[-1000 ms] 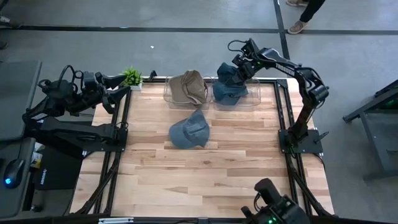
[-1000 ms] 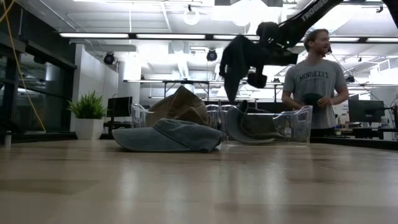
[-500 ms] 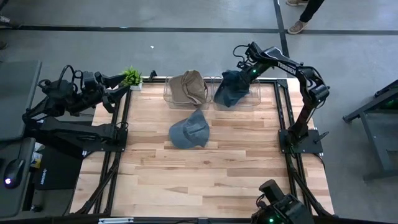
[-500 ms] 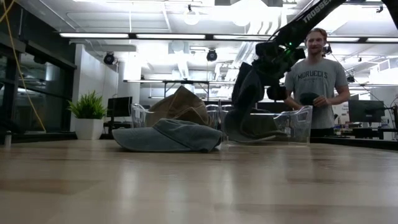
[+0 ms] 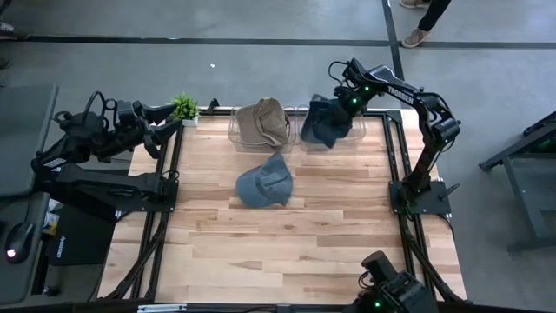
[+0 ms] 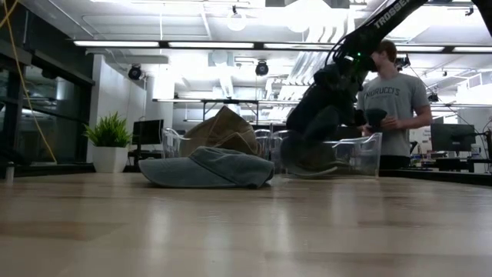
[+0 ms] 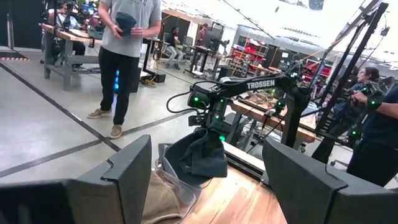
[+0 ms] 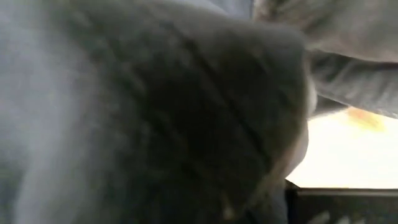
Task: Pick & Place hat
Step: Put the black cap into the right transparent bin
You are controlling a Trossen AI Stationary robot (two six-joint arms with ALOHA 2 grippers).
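A dark blue hat (image 5: 324, 122) hangs from my right gripper (image 5: 346, 103), which is shut on it over the right clear bin (image 6: 367, 154) at the table's far edge. The hat's lower end (image 6: 301, 142) dips below the bin's rim. In the left clear bin (image 5: 236, 130) sits a tan hat (image 5: 263, 122). A blue-grey hat (image 5: 267, 181) lies flat on the wooden table, near the bins. My left gripper (image 5: 169, 129) waits open and level beyond the table's left edge, touching nothing. My right gripper holds the dark blue hat by its uppermost part (image 7: 204, 134), coming from above and slanting down. The hat hangs slack below the fingers, its lower end inside the right bin. Cloth fills the right wrist view and hides the fingers, so the kind of hold stays unseen.
A small potted plant (image 5: 184, 108) stands at the table's far left corner. A person (image 6: 388, 100) stands behind the right bin holding a dark thing. Bare wood (image 5: 287, 252) stretches from the blue-grey hat to the near edge.
My right gripper has tipped downward, rolled and sunk a little toward the right bin. The dark blue hat, held high above the bin before, has swung down and now hangs with its lower end inside the bin.
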